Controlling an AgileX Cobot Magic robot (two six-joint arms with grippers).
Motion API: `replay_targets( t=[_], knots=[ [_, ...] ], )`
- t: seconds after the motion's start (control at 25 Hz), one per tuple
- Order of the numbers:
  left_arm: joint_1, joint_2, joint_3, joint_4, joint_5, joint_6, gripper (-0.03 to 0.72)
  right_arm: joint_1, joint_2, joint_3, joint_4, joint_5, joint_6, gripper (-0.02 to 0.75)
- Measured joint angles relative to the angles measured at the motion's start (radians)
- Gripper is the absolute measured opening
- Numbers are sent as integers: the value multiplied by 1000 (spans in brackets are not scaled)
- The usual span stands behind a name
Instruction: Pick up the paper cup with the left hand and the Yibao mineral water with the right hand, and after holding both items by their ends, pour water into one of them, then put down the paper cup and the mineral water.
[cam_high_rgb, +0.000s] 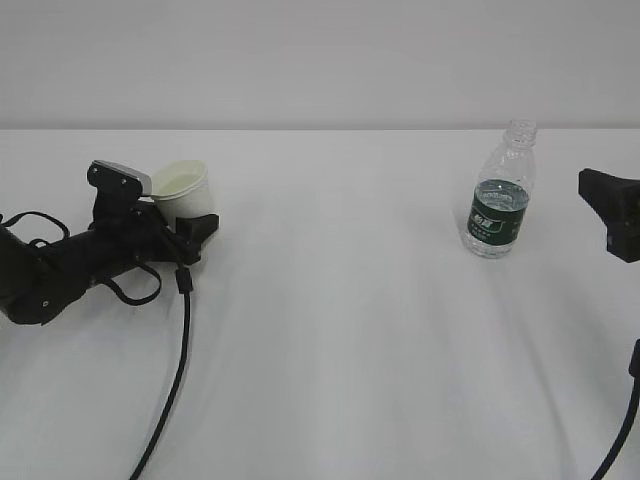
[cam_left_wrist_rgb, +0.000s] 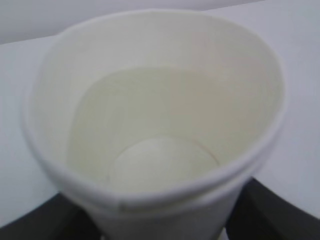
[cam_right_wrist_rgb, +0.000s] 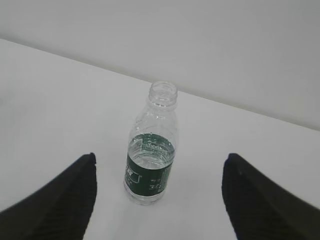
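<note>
The paper cup (cam_high_rgb: 186, 188) is cream-white and tilted, and it sits between the fingers of my left gripper (cam_high_rgb: 188, 216) at the left of the table. In the left wrist view the cup (cam_left_wrist_rgb: 150, 125) fills the frame, with a black finger (cam_left_wrist_rgb: 280, 212) pressed against each side of its lower wall. The gripper is shut on it. The Yibao mineral water (cam_high_rgb: 500, 195), uncapped and part full, stands upright at the right. My right gripper (cam_high_rgb: 604, 192) is open at the frame edge, apart from the bottle (cam_right_wrist_rgb: 150, 165), which stands ahead between its wide-spread fingers (cam_right_wrist_rgb: 65, 200).
The white table (cam_high_rgb: 340, 330) runs back to a pale wall. A black cable (cam_high_rgb: 172, 380) trails from the left arm towards the front edge. Another cable (cam_high_rgb: 622, 430) hangs at the lower right.
</note>
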Motion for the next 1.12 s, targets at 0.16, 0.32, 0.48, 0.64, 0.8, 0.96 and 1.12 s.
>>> replay_targets(
  t=[0.16,0.32,0.48,0.64,0.8,0.96,1.12],
  knots=[
    [0,0,0,0,-8,0,529,0,0,0,0,1,0,591],
    [0,0,-3,0,-31,0,564,0,0,0,0,8,0,591],
    [0,0,-5,0,-42,0,569,0,0,0,0,14,0,591],
    [0,0,-5,0,-44,0,570,0,0,0,0,14,0,591],
    [0,0,-5,0,-44,0,570,0,0,0,0,16,0,591],
    [0,0,-5,0,-44,0,570,0,0,0,0,16,0,591],
    [0,0,-5,0,-44,0,570,0,0,0,0,16,6,591]
  ],
)
